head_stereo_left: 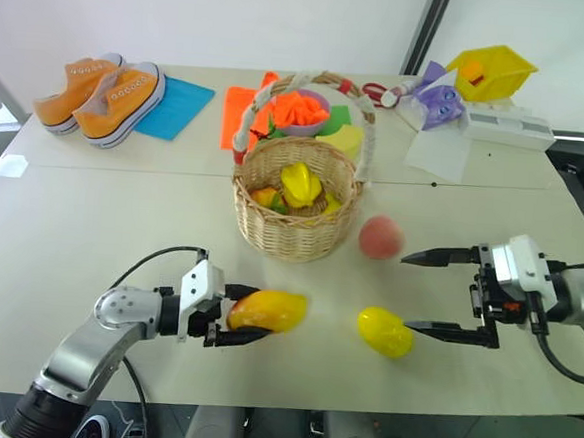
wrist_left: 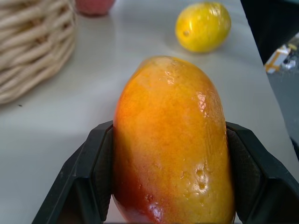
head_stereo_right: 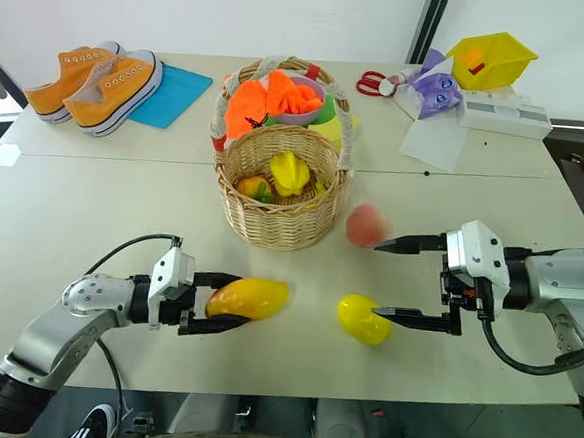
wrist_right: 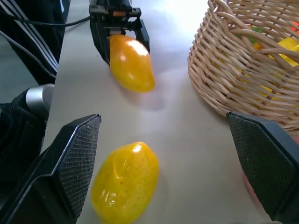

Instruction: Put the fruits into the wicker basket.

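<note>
My left gripper is shut on the orange-yellow mango, its black fingers pressed to both sides of it just above the table in front of the wicker basket. The yellow lemon lies to the right of the mango, and the pink peach sits beside the basket's right wall. Between these two my right gripper stands open, one fingertip on the peach's side and the other on the lemon's, both well above the table. The right wrist view has the lemon between its fingers, with the held mango beyond.
The basket holds a yellow toy piece and other small items. Behind it stand a purple bowl with orange pieces and coloured sheets. Orange sneakers sit at the back left, a yellow bin and white box at the back right.
</note>
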